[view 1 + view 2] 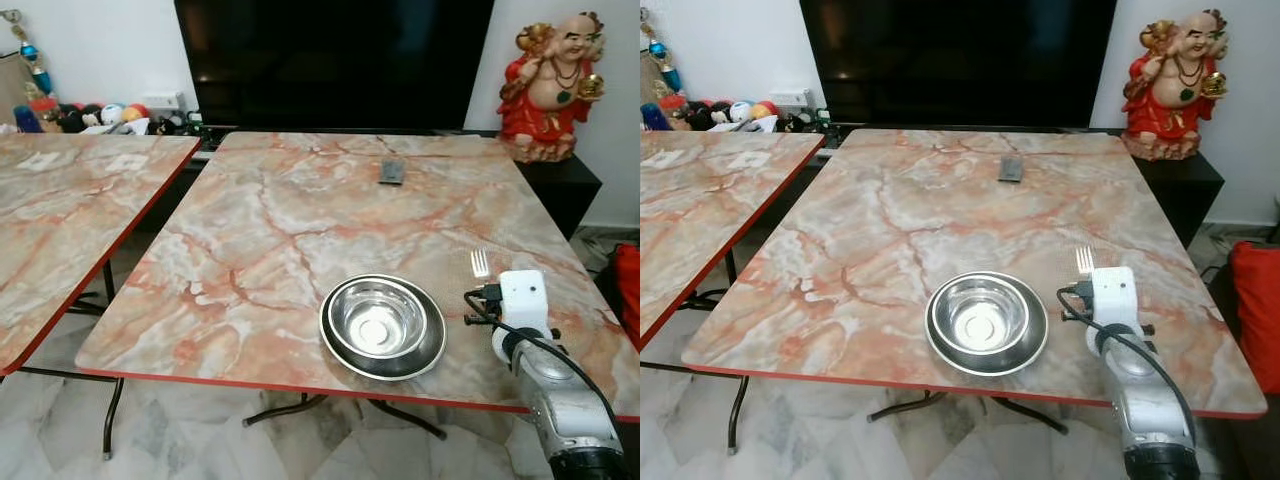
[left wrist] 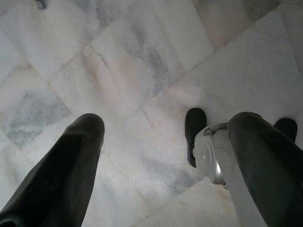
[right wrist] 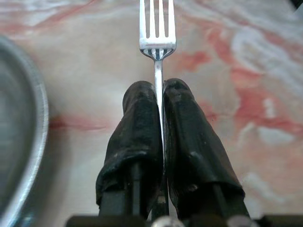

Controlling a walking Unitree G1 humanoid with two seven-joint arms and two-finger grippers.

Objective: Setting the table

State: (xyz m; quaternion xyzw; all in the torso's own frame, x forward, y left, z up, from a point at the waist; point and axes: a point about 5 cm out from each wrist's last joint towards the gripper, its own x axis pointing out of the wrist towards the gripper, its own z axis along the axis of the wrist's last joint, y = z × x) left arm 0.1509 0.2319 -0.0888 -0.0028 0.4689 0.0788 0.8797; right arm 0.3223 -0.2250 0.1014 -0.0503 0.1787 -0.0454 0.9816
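My right gripper [image 3: 160, 101] has its fingers pinched tight on the handle of the fork [image 3: 157, 28], whose tines stick out straight ahead of my fingertips over the marble table [image 1: 300, 220], with the steel bowl [image 1: 378, 320] on its plate [image 1: 432, 352] just off to my left. I judge I am at the placing step, so next I should lower the fork flat beside the plate and only then let go. My left gripper [image 2: 161, 156] hangs idle with fingers spread wide over the floor [image 2: 142, 56].
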